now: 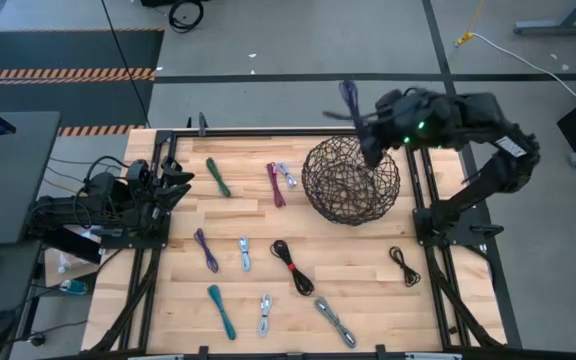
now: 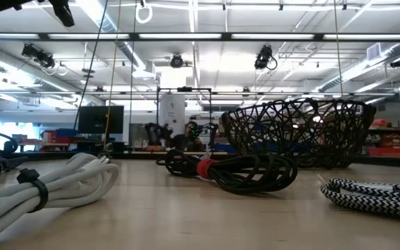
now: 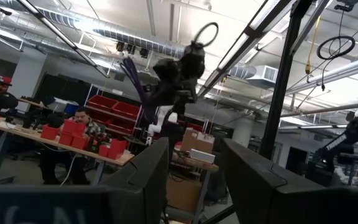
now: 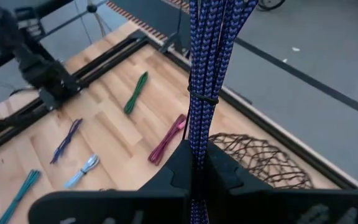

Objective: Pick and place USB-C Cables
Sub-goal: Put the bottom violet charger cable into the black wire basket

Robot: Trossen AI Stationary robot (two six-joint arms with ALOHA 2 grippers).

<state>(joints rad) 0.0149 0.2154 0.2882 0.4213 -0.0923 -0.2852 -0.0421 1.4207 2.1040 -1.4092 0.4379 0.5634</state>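
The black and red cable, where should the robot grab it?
Probably at the red tie around the middle of the black and red cable. It lies flat and slanted on the table, apart from its neighbours, so come straight down with the fingers across the bundle.

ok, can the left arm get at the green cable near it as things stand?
Probably yes: left gripper is open and empty, parked at the table's left edge, and the green cable lies just beside it with bare wood between.

Basket [image 1: 350,181] sits back right on the worktop [image 1: 368,300]
Cables [image 1: 293,267] lie scattered left of it and in front; right gripper [image 1: 365,135] holds one cable [image 1: 349,100] above the basket's rear rim.
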